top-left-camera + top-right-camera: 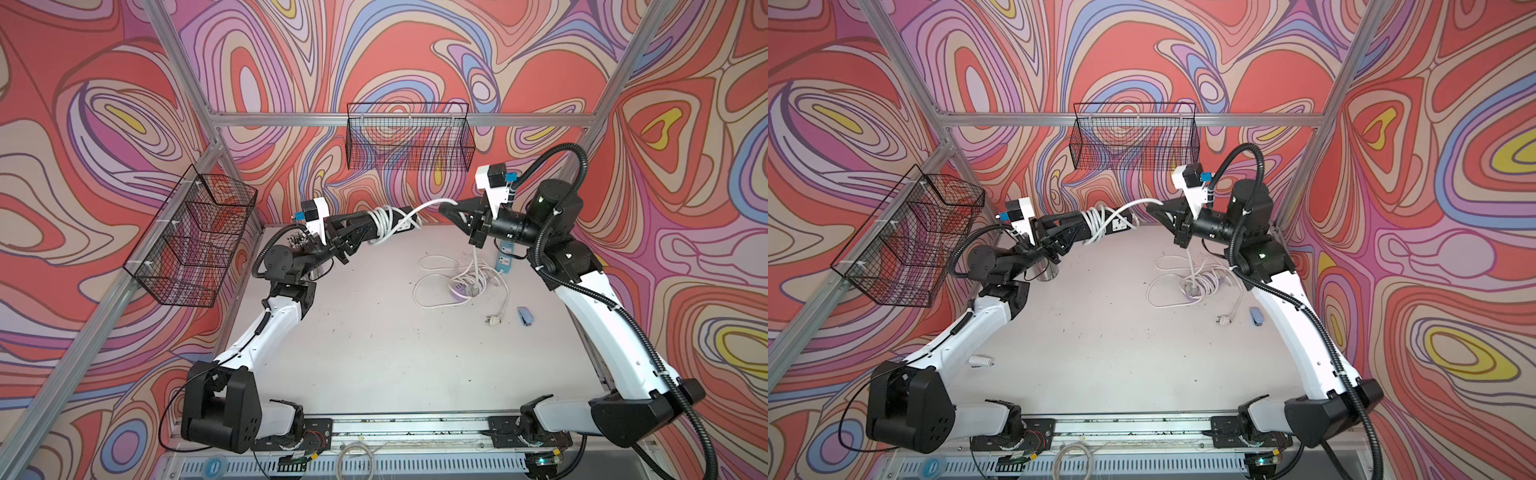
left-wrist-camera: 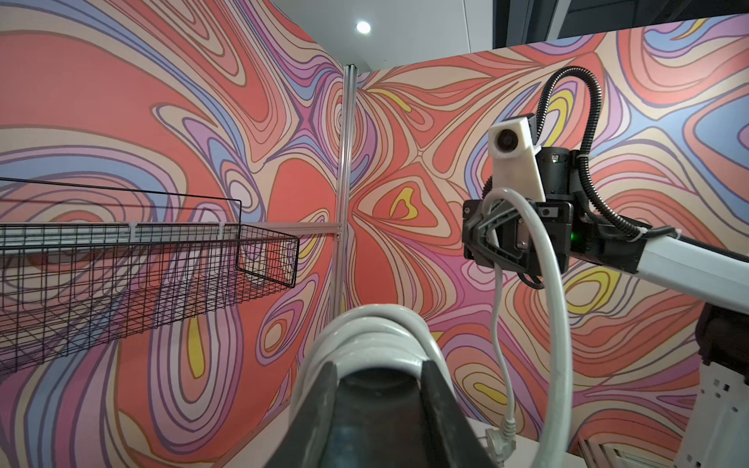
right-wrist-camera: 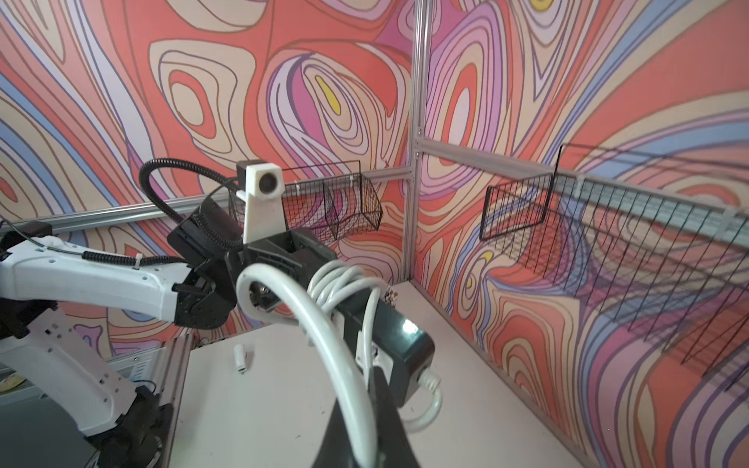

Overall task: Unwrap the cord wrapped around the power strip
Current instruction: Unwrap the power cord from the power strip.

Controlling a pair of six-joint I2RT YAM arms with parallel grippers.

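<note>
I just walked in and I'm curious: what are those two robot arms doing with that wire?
The left gripper is clamped on a black power strip, lifted above the white table. The right gripper is shut on its thick white cord, holding a stretch away from the strip. Several loops are wrapped around it, so unwrapping isn't finished.

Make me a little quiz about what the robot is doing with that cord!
1. True or false: the black power strip lies flat on the table.
2. Which gripper pinches the white cord? A) left B) right C) neither
3. Fill in: coils of cord are wrapped ____ the strip.

Key
1. False: the left gripper holds it up in the air.
2. B: the right gripper is shut on the cord.
3. around
</note>
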